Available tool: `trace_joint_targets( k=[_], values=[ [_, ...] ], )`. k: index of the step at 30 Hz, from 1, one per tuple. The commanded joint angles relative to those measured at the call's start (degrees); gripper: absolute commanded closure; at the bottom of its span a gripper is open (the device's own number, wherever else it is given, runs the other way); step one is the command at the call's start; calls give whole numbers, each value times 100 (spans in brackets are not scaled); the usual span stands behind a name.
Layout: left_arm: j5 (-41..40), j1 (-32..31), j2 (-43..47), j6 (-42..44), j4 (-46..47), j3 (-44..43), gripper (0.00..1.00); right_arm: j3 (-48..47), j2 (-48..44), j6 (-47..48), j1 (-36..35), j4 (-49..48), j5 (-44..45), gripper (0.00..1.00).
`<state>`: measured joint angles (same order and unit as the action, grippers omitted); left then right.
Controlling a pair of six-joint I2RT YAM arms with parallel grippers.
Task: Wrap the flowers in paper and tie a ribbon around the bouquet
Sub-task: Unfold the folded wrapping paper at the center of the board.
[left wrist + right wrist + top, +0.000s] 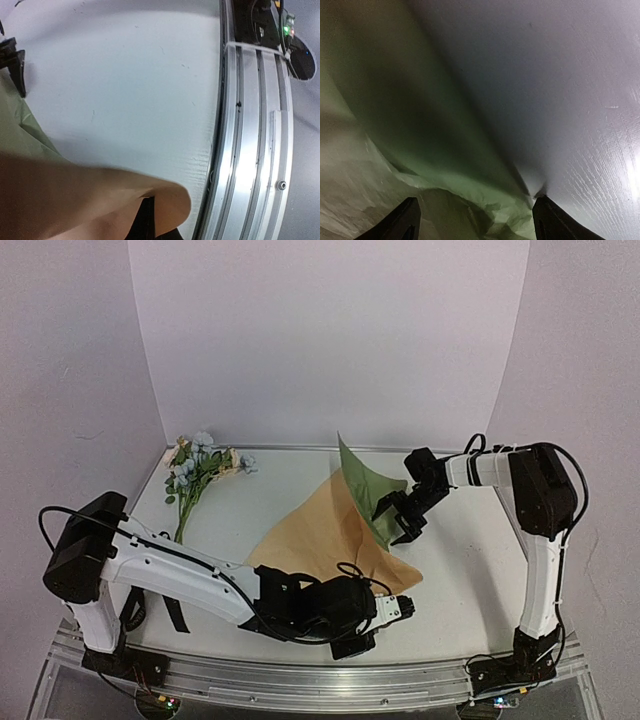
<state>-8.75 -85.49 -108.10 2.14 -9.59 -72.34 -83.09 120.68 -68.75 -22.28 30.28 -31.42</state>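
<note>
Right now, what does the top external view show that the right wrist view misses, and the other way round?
Only the top external view: the flowers lying at the far left of the table, apart from the paper, the paper's tan face, and the left gripper at its near corner. Only the right wrist view: the right gripper close up, fingertips spread wide, creased paper between them. Both: the paper's green face and the white table.
</note>
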Motion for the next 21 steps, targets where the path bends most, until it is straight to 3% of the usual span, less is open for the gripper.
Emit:
trace_joint_targets(
  k=[1,17,21],
  values=[
    [310,-12,-147,204,-389,-269,100,219,-388,255,56,176,267,14],
    [-16,5,-559,-385,50,-41,100,1203,-3259,2322,471,3426,1674,2],
    [-85,65,-469,-517,198,134,100,1426,-3748,2498,639,3866,2039,2]
  ],
)
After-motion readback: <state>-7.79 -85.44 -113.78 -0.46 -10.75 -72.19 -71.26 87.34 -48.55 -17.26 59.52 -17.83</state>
